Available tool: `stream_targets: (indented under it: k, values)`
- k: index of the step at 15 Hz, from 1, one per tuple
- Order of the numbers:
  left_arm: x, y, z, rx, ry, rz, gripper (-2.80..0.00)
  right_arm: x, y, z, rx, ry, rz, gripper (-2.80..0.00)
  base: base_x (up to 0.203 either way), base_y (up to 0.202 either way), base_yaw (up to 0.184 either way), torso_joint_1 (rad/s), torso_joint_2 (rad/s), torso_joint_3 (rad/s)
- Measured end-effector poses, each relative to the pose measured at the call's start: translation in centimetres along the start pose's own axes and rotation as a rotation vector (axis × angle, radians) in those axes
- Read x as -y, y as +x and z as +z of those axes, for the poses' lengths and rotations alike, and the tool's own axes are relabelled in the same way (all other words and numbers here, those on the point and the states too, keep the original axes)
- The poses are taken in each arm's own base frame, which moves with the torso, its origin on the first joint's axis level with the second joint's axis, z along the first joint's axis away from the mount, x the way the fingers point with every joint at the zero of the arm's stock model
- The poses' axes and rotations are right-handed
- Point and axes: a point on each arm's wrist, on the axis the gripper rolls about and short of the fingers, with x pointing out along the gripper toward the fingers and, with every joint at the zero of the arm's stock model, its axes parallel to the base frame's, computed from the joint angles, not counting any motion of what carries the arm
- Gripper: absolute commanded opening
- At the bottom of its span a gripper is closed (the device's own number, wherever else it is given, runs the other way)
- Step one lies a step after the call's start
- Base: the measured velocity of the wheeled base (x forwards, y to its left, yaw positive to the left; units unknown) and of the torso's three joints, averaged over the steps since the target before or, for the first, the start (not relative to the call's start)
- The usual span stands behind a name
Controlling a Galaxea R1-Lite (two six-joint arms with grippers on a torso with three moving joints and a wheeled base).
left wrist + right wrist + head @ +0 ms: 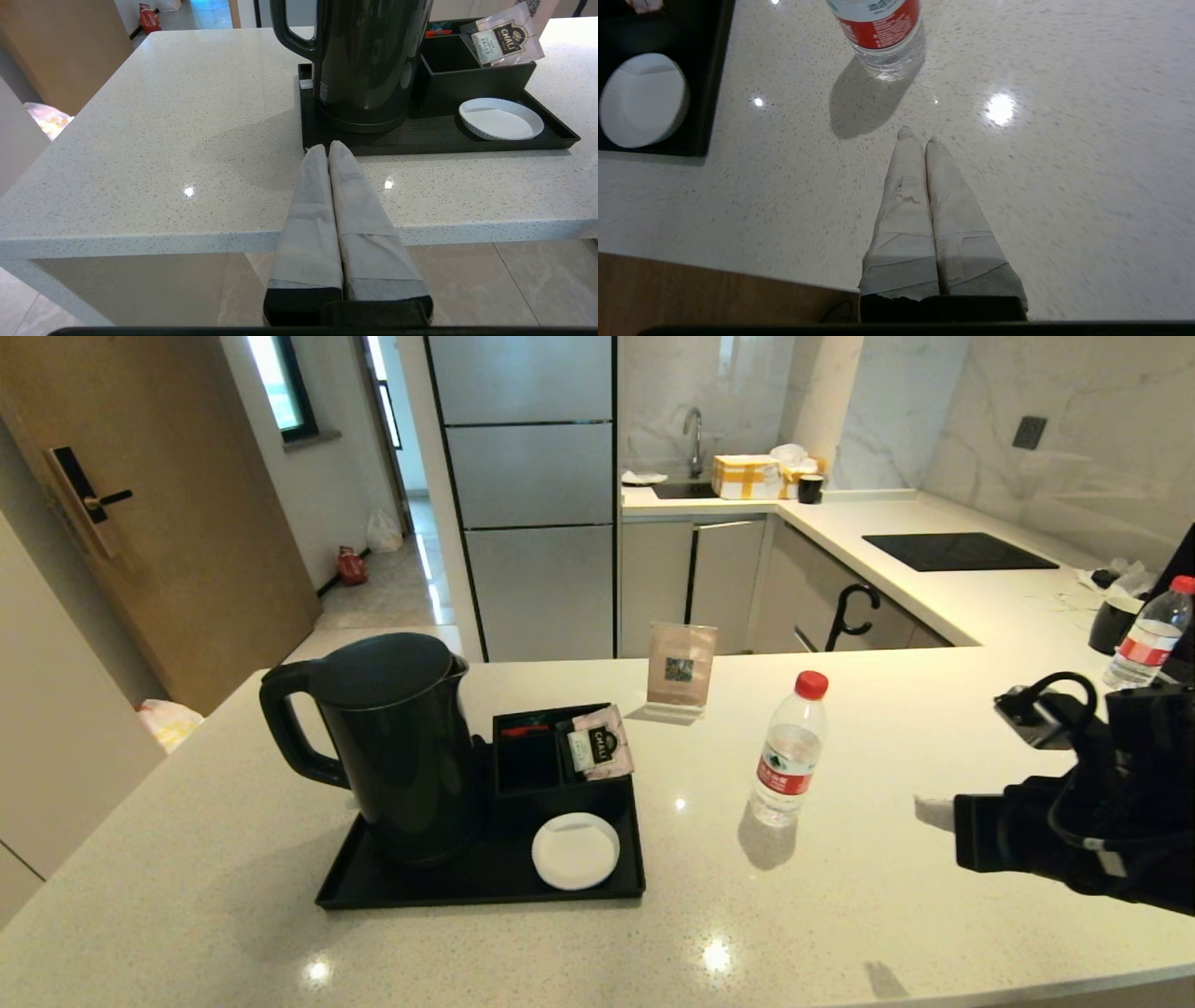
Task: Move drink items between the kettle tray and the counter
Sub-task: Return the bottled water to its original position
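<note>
The tall black kettle [392,747] stands upright on its round base at the left end of the black kettle tray [467,898]. A clear water bottle [790,751] with a red cap stands on the speckled counter [840,915], just right of the tray. My right gripper [922,812] hovers low over the counter to the right of this bottle, shut and empty; in the right wrist view its tips [919,135] point toward the bottle [882,32]. My left gripper [328,147] is shut and empty at the counter's near edge, its tips pointing at the tray's rim [420,149] below the kettle [369,60].
On the tray sit a white coaster [575,849] and a black compartment box holding a pale sachet [597,742]. A small card stand [681,672] stands behind. A second bottle [1150,635] and black mug [1111,625] are far right, near the cooktop panel [952,551].
</note>
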Motion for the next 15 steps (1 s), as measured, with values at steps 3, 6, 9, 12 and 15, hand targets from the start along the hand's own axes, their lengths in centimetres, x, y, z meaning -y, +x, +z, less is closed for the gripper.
stream_targets:
  k: [3, 6, 9, 12, 15]
  values:
    - [0.0, 0.0, 0.0, 0.0, 0.0, -0.001, -2.8, -1.3, 4.3, -0.6, -0.006, -0.025, 0.003, -2.8, 0.0, 0.0, 0.0, 0.0, 0.0, 0.0]
    - [0.0, 0.0, 0.0, 0.0, 0.0, -0.001, -2.8, -1.8, 6.9, -1.3, -0.008, -0.033, -0.026, 0.0, 0.0, 0.0, 0.0, 0.0, 0.0, 0.0]
    - [0.0, 0.0, 0.0, 0.0, -0.001, 0.0, -2.8, -2.0, 8.5, -1.4, -0.001, -0.032, -0.024, 0.0, 0.0, 0.0, 0.0, 0.0, 0.0, 0.0]
    - [0.0, 0.0, 0.0, 0.0, 0.0, -0.001, -2.8, -2.2, 10.1, -1.0, 0.049, -0.029, -0.019, 0.0, 0.0, 0.0, 0.0, 0.0, 0.0, 0.0]
    - [0.0, 0.0, 0.0, 0.0, 0.0, 0.0, -2.8, -2.4, 11.3, -0.7, 0.064, -0.029, -0.017, 0.0, 0.0, 0.0, 0.0, 0.0, 0.0, 0.0]
